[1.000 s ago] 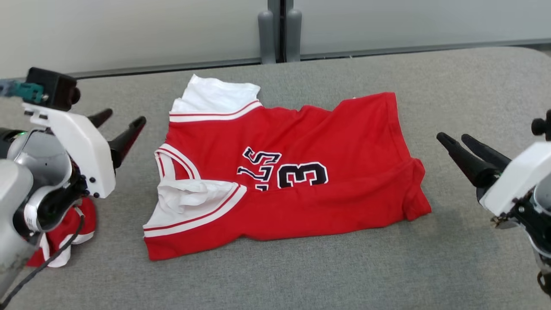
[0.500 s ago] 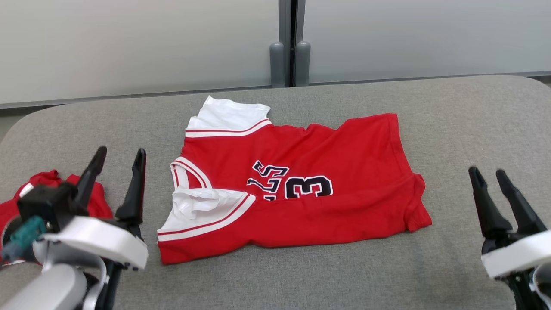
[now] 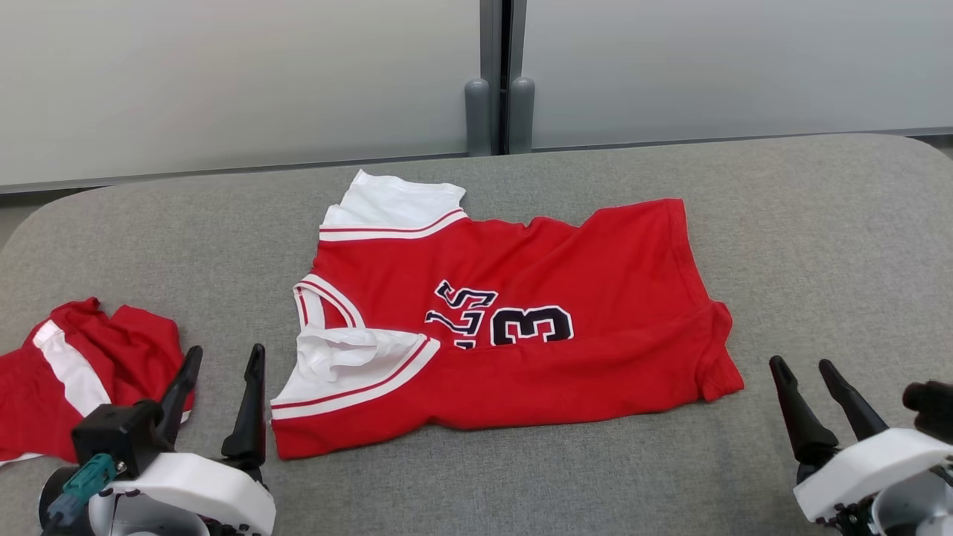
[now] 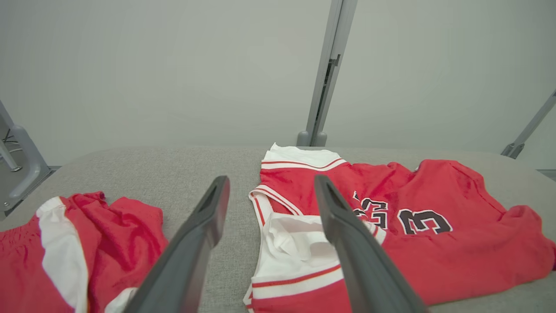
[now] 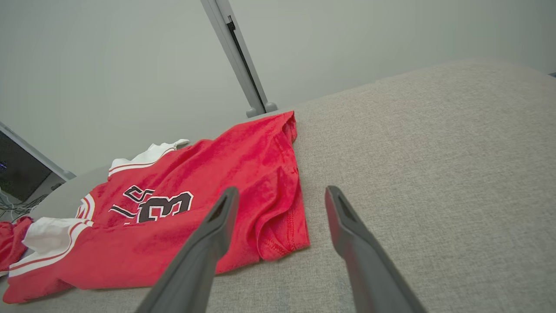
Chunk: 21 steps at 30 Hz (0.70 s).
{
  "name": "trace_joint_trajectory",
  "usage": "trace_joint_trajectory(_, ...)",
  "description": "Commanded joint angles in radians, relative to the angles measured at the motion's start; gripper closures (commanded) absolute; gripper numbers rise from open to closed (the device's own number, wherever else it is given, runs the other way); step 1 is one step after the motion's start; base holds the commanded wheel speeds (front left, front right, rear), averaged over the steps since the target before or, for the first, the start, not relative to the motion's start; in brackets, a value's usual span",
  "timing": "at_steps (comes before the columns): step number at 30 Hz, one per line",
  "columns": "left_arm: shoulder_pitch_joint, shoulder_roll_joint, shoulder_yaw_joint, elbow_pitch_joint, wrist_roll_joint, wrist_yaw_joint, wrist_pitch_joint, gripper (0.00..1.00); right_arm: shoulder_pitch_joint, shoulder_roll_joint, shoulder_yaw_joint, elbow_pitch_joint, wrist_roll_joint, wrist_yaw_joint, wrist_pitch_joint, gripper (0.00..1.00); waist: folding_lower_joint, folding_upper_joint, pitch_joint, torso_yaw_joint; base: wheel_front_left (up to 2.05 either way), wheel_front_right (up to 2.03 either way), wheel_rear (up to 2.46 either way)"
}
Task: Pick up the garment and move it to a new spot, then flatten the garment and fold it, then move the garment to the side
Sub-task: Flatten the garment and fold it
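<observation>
Grippers come first, nearest you. Your left gripper [image 3: 227, 350] sits at the lower left, jaws spread wide and empty, just beside the collar end of the jersey [image 3: 521, 298]. Your right gripper [image 3: 800, 363] hovers at the lower right, also released and holding nothing, near the hem corner but apart from it. Between them the jersey lies across the middle of the grey padded table [image 3: 819, 223], collar to your left, hem to your right, its near long edge apparently doubled over into a band. It looks part folded, so I judge the next fold is the job. Come in low with both arms together, pinch the two near corners through both layers, and carry them over evenly so the band does not skew. Smooth the bunched white fabric [image 3: 335, 357] at the neck first if you can. Mind the red shorts [image 3: 82, 372] crumpled close to your left gripper; do not snag them. Beyond stand two grey posts [image 3: 493, 112] and a pale wall [image 3: 223, 74].
</observation>
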Motion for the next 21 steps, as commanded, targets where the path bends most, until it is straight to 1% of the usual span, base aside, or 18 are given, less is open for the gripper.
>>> trace_joint_trajectory(1,0.008,0.001,-0.001,0.015,-0.009,-0.009,0.011,0.0,-0.027,-0.007,0.012,0.026,-0.008,0.002,0.018,0.0,0.0,-0.0001,0.005,-0.002,0.0,0.0,0.0)
trace_joint_trajectory(6,-0.01,-0.019,-0.022,0.097,-0.034,-0.051,0.038,0.0,-0.1,-0.011,0.087,0.125,-0.02,0.002,0.057,0.0,0.0,-0.0001,0.027,-0.004,0.0,0.0,0.0)
trace_joint_trajectory(12,-0.042,-0.058,-0.046,0.189,-0.059,-0.1,0.061,0.0,-0.162,-0.03,0.16,0.256,-0.056,0.002,0.05,0.0,0.0,-0.0001,0.047,0.008,0.0,0.0,0.0)
trace_joint_trajectory(13,-0.042,-0.058,-0.046,0.189,-0.059,-0.1,0.061,0.0,-0.162,-0.03,0.16,0.256,-0.056,0.002,0.05,0.0,0.0,-0.0001,0.047,0.008,0.0,0.0,0.0)
trace_joint_trajectory(21,-0.087,-0.094,-0.087,0.315,-0.087,-0.166,0.134,0.0,-0.234,-0.031,0.23,0.357,-0.067,0.002,0.015,0.0,0.0,-0.0001,0.077,0.014,0.0,0.0,0.0)
